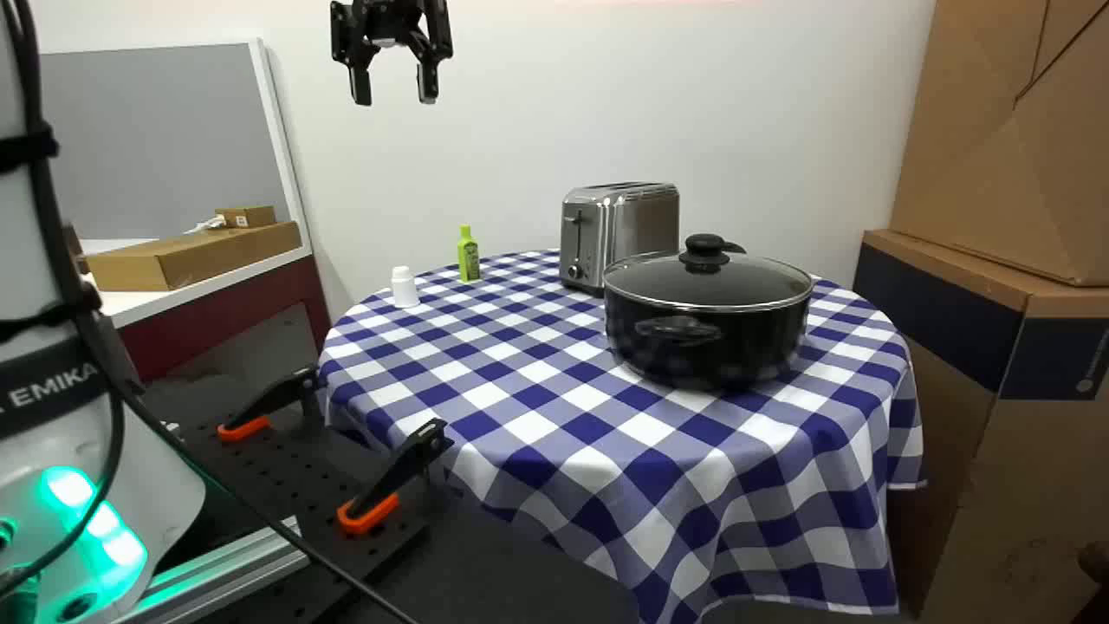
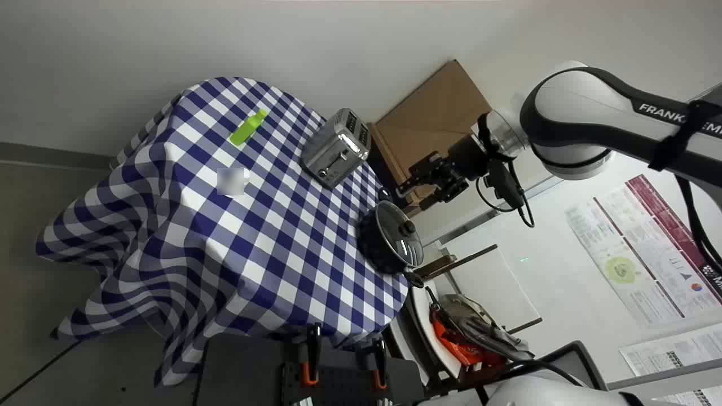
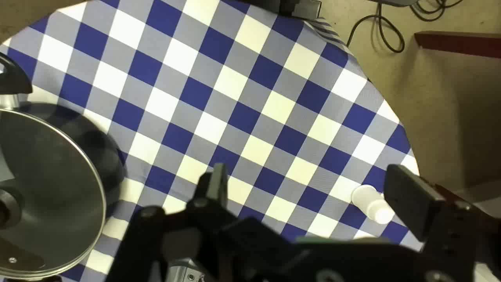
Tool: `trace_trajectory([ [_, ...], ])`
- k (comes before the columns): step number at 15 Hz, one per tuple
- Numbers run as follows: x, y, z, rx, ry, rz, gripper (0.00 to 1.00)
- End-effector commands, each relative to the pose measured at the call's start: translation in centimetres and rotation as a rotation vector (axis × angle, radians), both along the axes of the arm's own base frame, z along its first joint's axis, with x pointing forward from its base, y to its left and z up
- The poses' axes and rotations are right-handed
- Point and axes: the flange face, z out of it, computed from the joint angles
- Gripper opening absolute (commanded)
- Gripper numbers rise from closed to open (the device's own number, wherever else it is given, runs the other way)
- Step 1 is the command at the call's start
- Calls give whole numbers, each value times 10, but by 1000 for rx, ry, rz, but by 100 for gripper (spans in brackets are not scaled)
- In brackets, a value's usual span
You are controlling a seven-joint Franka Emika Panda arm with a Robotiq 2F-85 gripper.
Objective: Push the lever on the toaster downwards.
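Note:
The brushed-silver toaster point(image 1: 645, 227) stands upright on the checkered table near the wall. It also shows in an exterior view point(image 2: 326, 145), and its corner peeks in at the bottom of the wrist view point(image 3: 183, 275). The lever point(image 1: 575, 219) is a small dark tab near the top of the slot in its narrow end face; it shows too in an exterior view point(image 2: 344, 153). My gripper point(image 1: 394, 91) is open and empty, high above the table and apart from the toaster. It shows in an exterior view point(image 2: 413, 197) and in the wrist view point(image 3: 307, 172), fingers wide apart.
A black lidded pot point(image 1: 706, 338) stands close beside the toaster. A white bottle point(image 1: 404, 288) and a green bottle point(image 1: 469, 256) stand on the tablecloth point(image 1: 485, 347). The wall is behind; cardboard boxes point(image 1: 996, 147) flank the table. Orange-tipped clamps point(image 1: 394, 477) grip the near edge.

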Motion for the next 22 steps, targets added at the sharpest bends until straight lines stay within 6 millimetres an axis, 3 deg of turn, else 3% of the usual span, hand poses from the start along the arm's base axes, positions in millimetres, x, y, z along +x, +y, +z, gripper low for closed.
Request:
trace_trajectory([
  [1,0,0,0,0,1,0,100],
  [3,10,-1,-2,-9,-28,-14,100],
  [4,18,-3,-3,-11,-52,-22,94],
  [5,25,-4,-5,-12,-74,-25,74],
  [10,87,-8,-34,-23,-204,-63,38],
  [15,151,8,-70,-56,-357,-65,1],
  [22,214,18,-131,-198,-473,-47,0],
])
